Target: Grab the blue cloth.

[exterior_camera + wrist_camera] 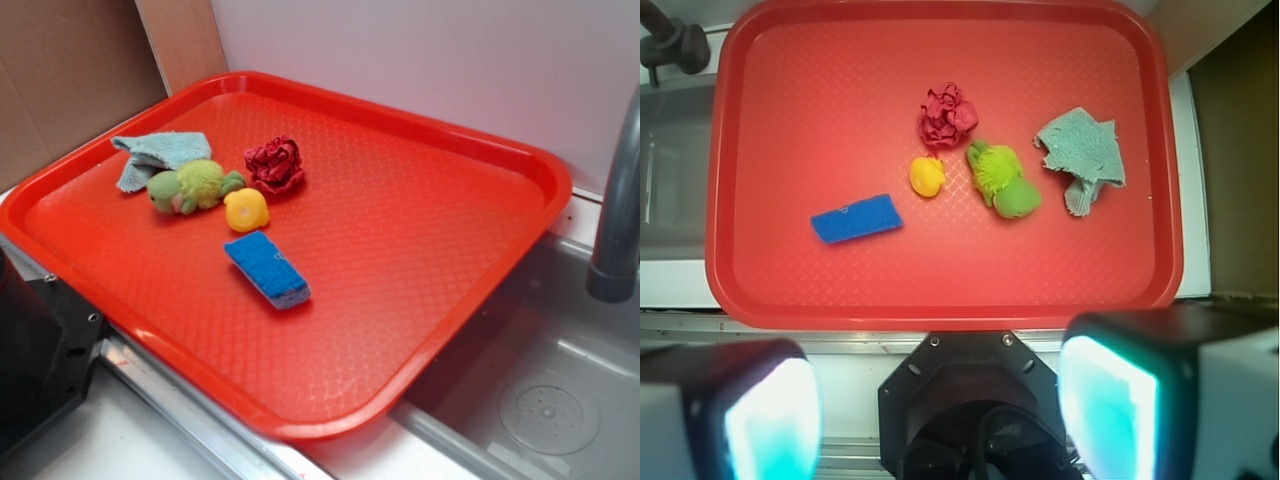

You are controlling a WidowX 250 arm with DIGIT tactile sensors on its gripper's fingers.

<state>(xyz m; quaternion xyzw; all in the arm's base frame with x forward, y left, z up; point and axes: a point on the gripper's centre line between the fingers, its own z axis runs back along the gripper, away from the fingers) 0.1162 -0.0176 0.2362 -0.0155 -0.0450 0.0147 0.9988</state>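
Observation:
The blue cloth (160, 152) (1080, 150) is a crumpled pale teal rag lying on the red tray (420, 290) (940, 300), at its far left corner in the exterior view and at the right side in the wrist view. My gripper (940, 412) hangs high above the tray's near edge, well away from the cloth. It is open wide, with nothing between its fingers (1108, 410). The gripper does not show in the exterior view.
A green plush toy (192, 186) (1002, 182) lies right beside the cloth. Close by are a yellow duck (246, 210) (927, 176), a dark red fabric rosette (275, 165) (945, 114) and a blue sponge block (267, 269) (856, 219). A sink (550, 390) with a faucet (618, 210) lies on the right.

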